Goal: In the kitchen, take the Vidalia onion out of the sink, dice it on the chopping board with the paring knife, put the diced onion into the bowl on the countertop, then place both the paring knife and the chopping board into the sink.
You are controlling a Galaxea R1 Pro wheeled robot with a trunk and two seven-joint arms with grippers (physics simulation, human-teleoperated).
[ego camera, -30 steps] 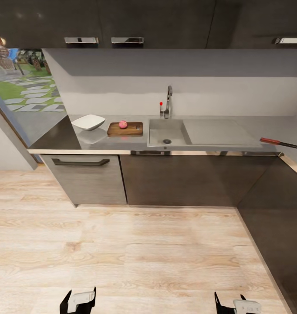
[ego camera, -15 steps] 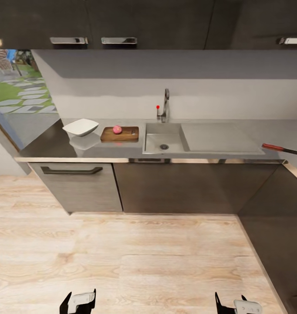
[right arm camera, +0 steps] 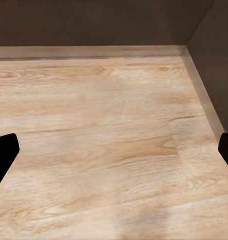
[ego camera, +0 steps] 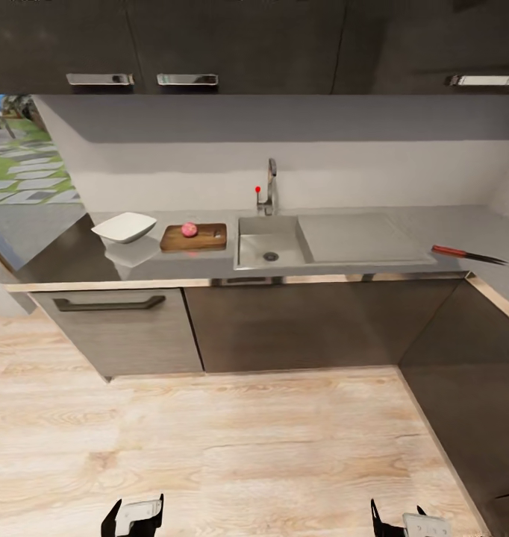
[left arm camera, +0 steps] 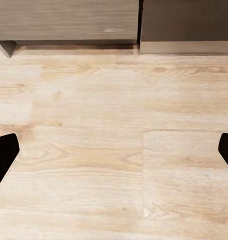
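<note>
Head view: a long grey desk runs over dark cabinets, with a pale wooden floor in front. The steel sink is set into the desk near its middle; a chrome faucet with a red dot stands behind the basin, and a flat drainboard adjoins the basin on the right. Just left of the sink lies the brown chopping board, flat on the desk. The onion, a small pinkish ball, rests on the board toward its left end. Left of the board, close by but apart from it, sits the white bowl. The knife, with a red handle and a thin dark blade, lies on the desk well to the right of the sink, past the drainboard, its blade pointing right.

The left gripper and the right gripper show at the lower edge of the head view, low over the floor and well apart from the desk. Left wrist view and right wrist view: in each, the dark fingertips sit at opposite edges with bare floor between them, so the jaws stand wide and hold nothing. The fine detail of the onion is too small to tell.
</note>
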